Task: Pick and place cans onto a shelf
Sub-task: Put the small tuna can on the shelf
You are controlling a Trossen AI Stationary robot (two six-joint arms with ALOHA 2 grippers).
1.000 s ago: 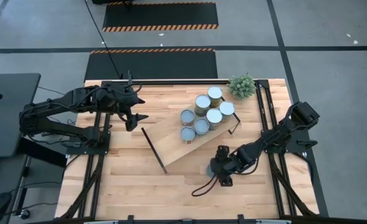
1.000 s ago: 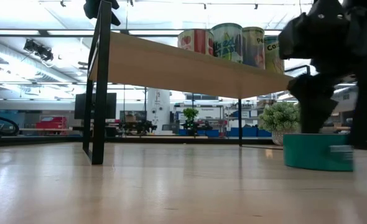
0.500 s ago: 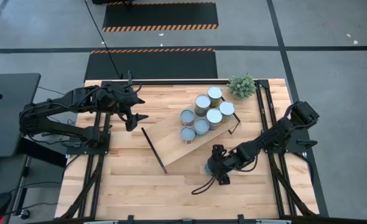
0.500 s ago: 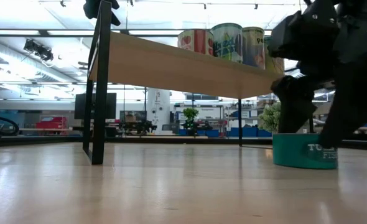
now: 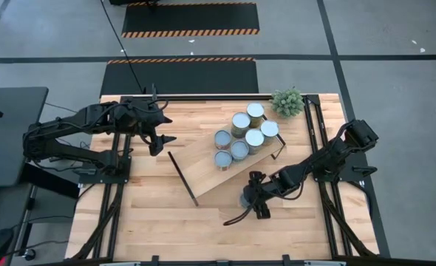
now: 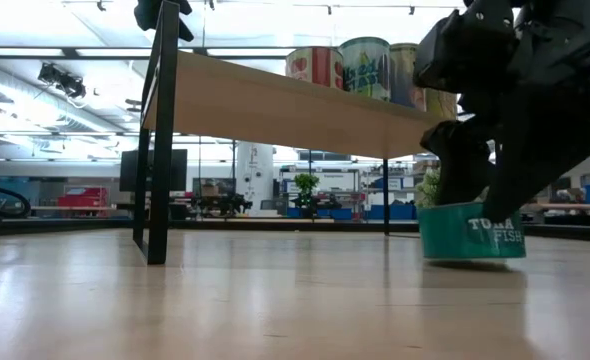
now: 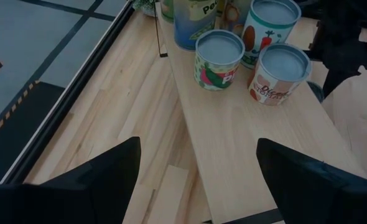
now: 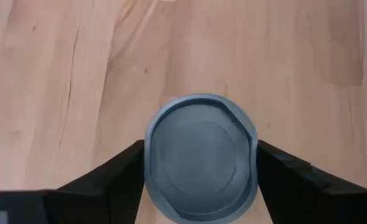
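Seven cans point(image 5: 242, 137) stand on the shelf point(image 5: 203, 169); an eighth, a squat teal tin point(image 6: 472, 231), hangs tilted just off the table point(image 5: 151, 214) beside the shelf's near edge. The right gripper point(image 8: 199, 163) holds this tin, fingers touching its sides. To do it well, squeeze squarely across the middle, then lift straight up before swinging over. The tin has a round grey top and white lettering. The left gripper point(image 7: 197, 163) waits open by the shelf's far end.
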